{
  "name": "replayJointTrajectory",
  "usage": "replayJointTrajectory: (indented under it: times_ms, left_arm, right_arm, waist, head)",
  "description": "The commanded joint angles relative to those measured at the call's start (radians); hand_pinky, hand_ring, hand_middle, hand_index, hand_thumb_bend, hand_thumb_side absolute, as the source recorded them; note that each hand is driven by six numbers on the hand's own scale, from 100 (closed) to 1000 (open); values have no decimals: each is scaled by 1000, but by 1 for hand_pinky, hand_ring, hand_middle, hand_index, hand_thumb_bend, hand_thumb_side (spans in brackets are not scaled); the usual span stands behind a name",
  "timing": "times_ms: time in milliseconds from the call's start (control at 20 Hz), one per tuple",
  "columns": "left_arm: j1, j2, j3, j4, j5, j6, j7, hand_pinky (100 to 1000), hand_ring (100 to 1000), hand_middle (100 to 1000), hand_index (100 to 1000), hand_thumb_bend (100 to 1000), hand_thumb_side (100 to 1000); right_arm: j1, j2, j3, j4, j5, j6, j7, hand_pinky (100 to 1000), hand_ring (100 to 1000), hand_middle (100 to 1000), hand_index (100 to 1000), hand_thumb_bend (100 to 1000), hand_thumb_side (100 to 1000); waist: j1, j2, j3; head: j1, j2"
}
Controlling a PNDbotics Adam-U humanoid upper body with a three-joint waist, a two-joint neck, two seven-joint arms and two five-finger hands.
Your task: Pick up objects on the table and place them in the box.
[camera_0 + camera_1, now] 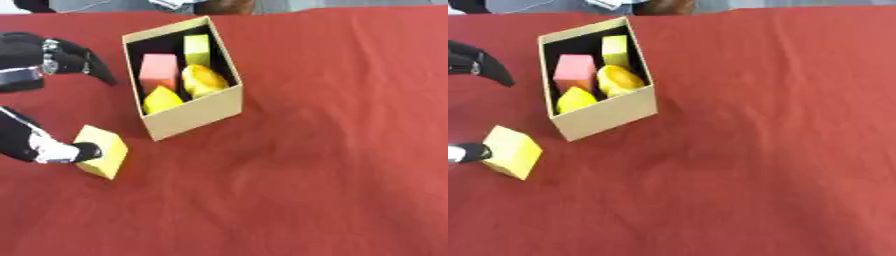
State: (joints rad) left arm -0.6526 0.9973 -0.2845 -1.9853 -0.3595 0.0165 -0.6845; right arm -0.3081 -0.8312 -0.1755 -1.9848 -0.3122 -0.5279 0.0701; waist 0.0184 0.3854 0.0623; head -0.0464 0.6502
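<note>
we see the table [332, 165] covered in a red cloth, soft and slightly rumpled, with shallow creases below the box; that cloth could drag or bunch under anything we slide on it. the box [194, 113] is open-topped cardboard, tan outside and dark inside, set askew near the far left of the table. it already holds a pink block [158, 71], a pale yellow-green block [197, 49], a rounded yellow piece [204, 80] and a smaller pointed yellow piece [161, 99], so free room looks tight.

our left hand [54, 151] comes in low from the left edge, and one dark fingertip hovers above the yellow block [102, 151], which lies on the cloth just beside the box's near corner. another dark arm part sits higher at the left edge; we cannot tell what it is.

the block is a plain cube with flat matte faces, probably foam or painted wood. held by one edge, it may pivot and slip out on the lift. carried low, it could strike the cardboard wall and shove the light box. dropped onto the crowded pieces, it might perch on them or tumble back out.
</note>
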Motion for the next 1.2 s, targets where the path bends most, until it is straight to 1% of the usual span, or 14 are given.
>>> replayJointTrajectory:
  times_ms: [50, 350, 500, 600, 800, 1000, 1200]
  left_arm:
    - [2, 48, 22, -15, -6, -4, -22, 854, 852, 792, 870, 520, 566]
    - [12, 46, -11, -8, -31, 20, -73, 866, 875, 820, 889, 553, 569]
    - [10, 39, -31, 18, -54, 31, -91, 877, 888, 837, 898, 576, 552]
    - [6, 27, -44, 45, -73, 34, -87, 872, 886, 833, 896, 571, 549]
    - [-5, 3, -70, 100, -111, 26, -78, 859, 883, 833, 893, 586, 531]
    - [-14, -18, -91, 156, -149, 14, -82, 867, 893, 842, 897, 598, 518]
    - [-30, -43, -103, 215, -191, 3, -75, 867, 898, 850, 902, 581, 504]
  right_arm:
    - [-6, -26, -14, -15, -5, -2, 1, 964, 1000, 605, 876, 100, 651]
    - [-6, -23, -13, -15, -7, -1, 7, 965, 1000, 604, 876, 100, 652]
    - [-6, -21, -12, -15, -7, 1, 10, 967, 1000, 603, 875, 100, 653]
    - [-6, -19, -11, -15, -8, 2, 13, 968, 1000, 603, 875, 100, 653]
    - [-5, -15, -11, -15, -8, 4, 17, 969, 1000, 602, 874, 100, 654]
    - [-4, -12, -11, -15, -10, 6, 20, 971, 1000, 601, 874, 100, 655]
    - [-2, -8, -11, -15, -10, 8, 24, 972, 1000, 600, 874, 100, 656]
  waist:
    - [-1, -19, 1]
    - [-3, -18, -1]
    - [-4, -17, -3]
    - [-4, -17, -4]
    - [-5, -16, -7]
    - [-5, -15, -8]
    - [-7, -15, -10]
  head:
    - [0, -4]
    - [6, -5]
    - [8, -5]
    - [9, -5]
    - [10, -5]
    - [12, -6]
    - [15, -9]
